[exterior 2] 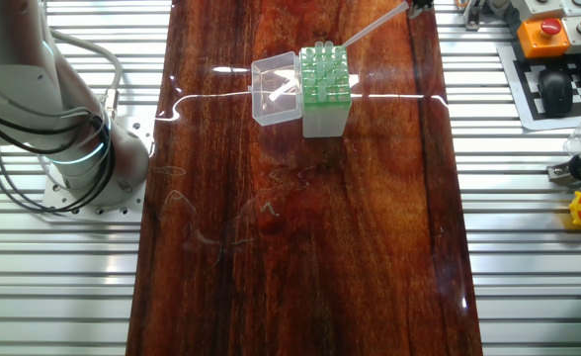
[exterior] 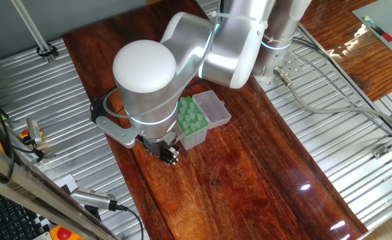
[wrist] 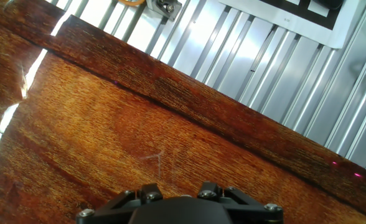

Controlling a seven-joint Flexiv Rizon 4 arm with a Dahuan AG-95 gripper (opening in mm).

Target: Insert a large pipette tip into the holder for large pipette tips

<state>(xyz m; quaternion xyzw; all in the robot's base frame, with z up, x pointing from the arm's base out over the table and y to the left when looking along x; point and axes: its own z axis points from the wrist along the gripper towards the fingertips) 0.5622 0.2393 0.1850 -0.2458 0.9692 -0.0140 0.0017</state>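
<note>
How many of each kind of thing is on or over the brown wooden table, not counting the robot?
holder for large pipette tips: 1
clear hinged lid, joined to the holder: 1
large pipette tip, slanting by the holder's corner: 1
Total: 3, not counting the tips standing in the holder

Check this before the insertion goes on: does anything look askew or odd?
The large pipette tip slants from the hand at the frame edge down toward the far corner of the holder, not upright over a hole. The holder's clear lid lies open alongside, as expected. Nothing looks spilled.
</note>
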